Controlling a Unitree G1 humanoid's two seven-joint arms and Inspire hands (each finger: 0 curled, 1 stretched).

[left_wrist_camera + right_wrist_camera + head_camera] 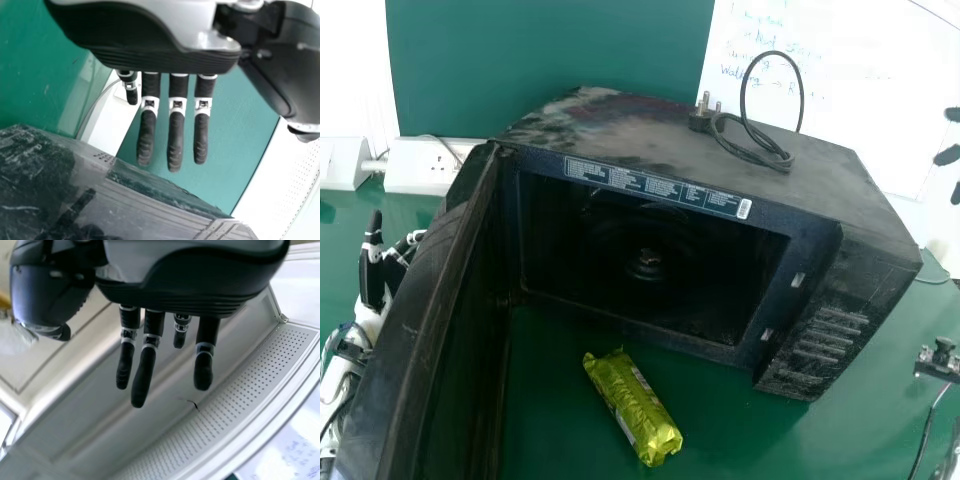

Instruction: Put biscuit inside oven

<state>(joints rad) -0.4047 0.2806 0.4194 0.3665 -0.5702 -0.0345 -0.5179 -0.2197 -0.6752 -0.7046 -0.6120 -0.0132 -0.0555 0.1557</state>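
Observation:
The biscuit packet point(632, 405), in a shiny yellow-green wrapper, lies slantwise on the green table in front of the black oven point(835, 320). The oven door point(420, 320) stands wide open on the left. My left hand point(372, 275) is on the outer side of that door, apart from the packet. In the left wrist view the fingers of my left hand point(176, 135) are straight and empty, with the dark door surface close by. At the head view's right edge, fingertips of my right hand point(948, 155) show, away from the oven. My right hand point(145, 370) has extended, empty fingers in the right wrist view.
A power cord point(755, 145) with its plug lies on top of the oven. Behind stand a white socket box point(428, 168) and a whiteboard point(860, 90) with writing. A metal fitting point(940, 360) with a cable is at the right edge. The open door's edge rises left of the packet.

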